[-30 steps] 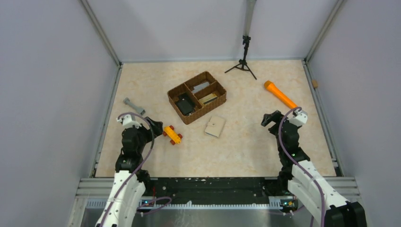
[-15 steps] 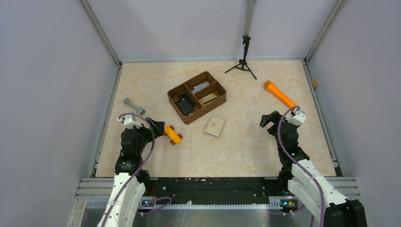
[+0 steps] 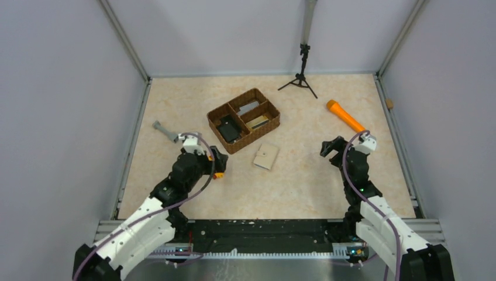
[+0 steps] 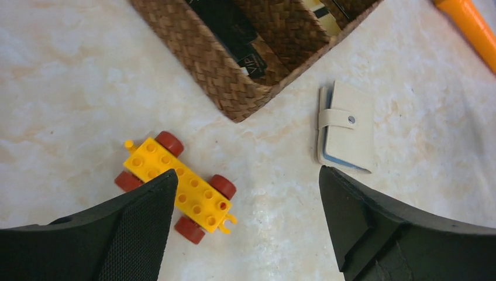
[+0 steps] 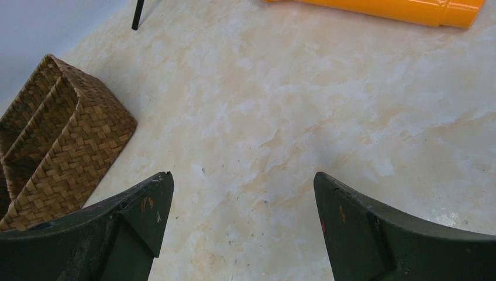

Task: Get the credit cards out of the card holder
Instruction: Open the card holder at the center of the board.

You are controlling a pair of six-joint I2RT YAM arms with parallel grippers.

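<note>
The cream-beige card holder (image 3: 266, 157) lies closed on the table just in front of the wicker tray. In the left wrist view the card holder (image 4: 348, 126) has its strap fastened by a stud and shows a pale blue edge. No card shows in it. A tan-gold card with a dark stripe (image 3: 258, 122) and a greyish card (image 3: 248, 108) lie in tray compartments. My left gripper (image 3: 217, 161) is open and empty, left of the holder (image 4: 245, 175). My right gripper (image 3: 329, 149) is open and empty over bare table (image 5: 243, 175), to the right of the holder.
The brown wicker tray (image 3: 217, 115) also holds a black item (image 3: 229, 129). A yellow toy car (image 4: 175, 187) sits under my left gripper. An orange torch (image 3: 346, 116) lies at the right, a black tripod (image 3: 301, 73) at the back, a grey part (image 3: 165, 130) at the left.
My left arm has swung right and forward, over the yellow toy car and closer to the card holder. My right gripper has shifted slightly left.
</note>
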